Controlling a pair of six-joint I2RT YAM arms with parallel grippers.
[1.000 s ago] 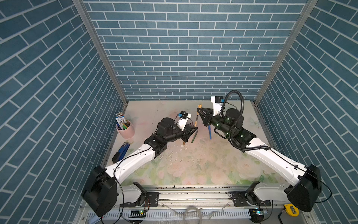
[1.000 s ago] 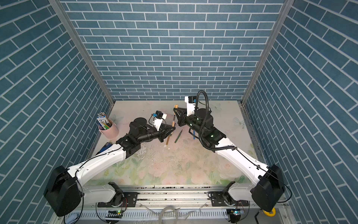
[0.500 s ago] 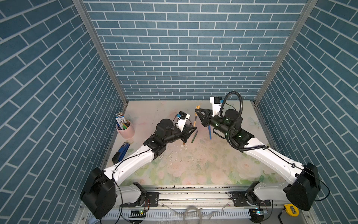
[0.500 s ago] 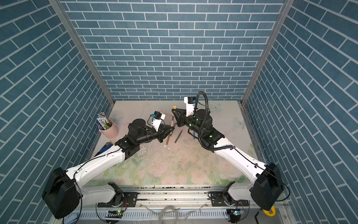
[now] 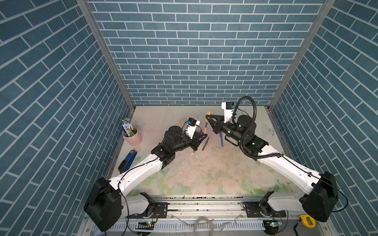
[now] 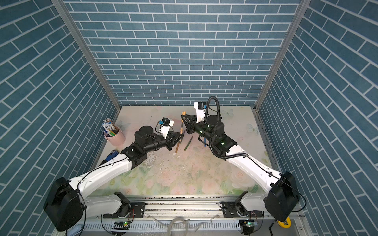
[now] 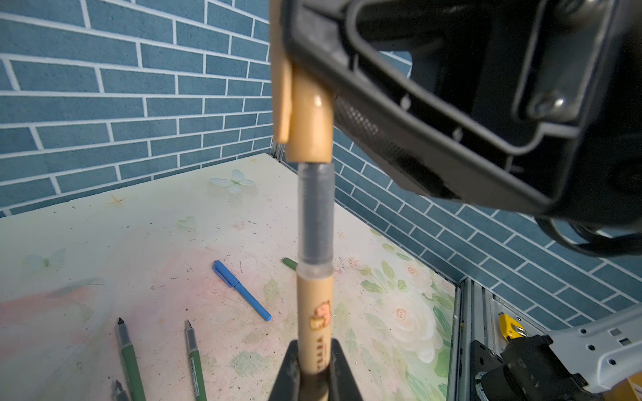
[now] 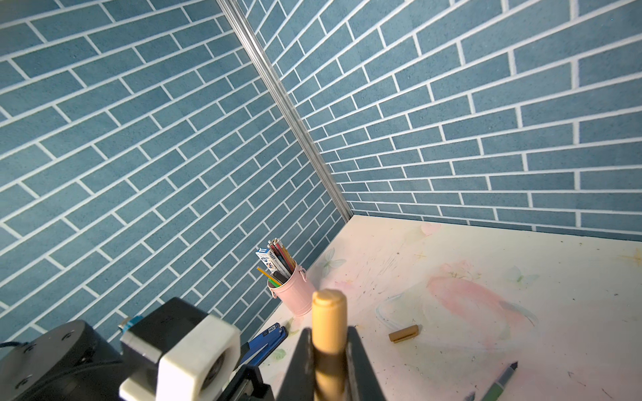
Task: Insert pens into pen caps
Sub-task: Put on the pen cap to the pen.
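While the two arms meet above the middle of the desk (image 5: 204, 173), the left fingers (image 7: 287, 376) are pressed onto the golden-brown pen (image 7: 314, 312). They pinch its smooth round barrel just below a small printed cartoon and some lettering. The pen's frosted grey grip section runs up into the mouth of the golden-brown cap (image 7: 309, 114), a glossy tube with a flat clip along one side. The tip is hidden inside the cap and most of the grey section is exposed.

The right fingers (image 8: 300, 368) pinch that cap from both sides, with its rounded closed end poking out beyond them. One inner pad shows a fine knurled texture in the left wrist view. In both top views the pen slants steeply; I cannot tell whether its lower end touches the desk.

The desk is pale, floral-printed, scuffed and speckled. Lying flat on it are a slim capped blue pen (image 7: 241, 290), a dark green pen (image 7: 130, 357) and a second dark green pen (image 7: 194, 357). Both green pens show bare dark pointed tips. A second golden-brown cap (image 8: 403, 334) rests on its side.

A pink cylindrical cup (image 5: 133, 138) of pencils and a blue-and-black stapler (image 5: 127, 161) sit close to the left wall. Brick-patterned walls close three sides and a metal rail runs along the front edge. The broad floral stretch between the rail and the pens lies open.
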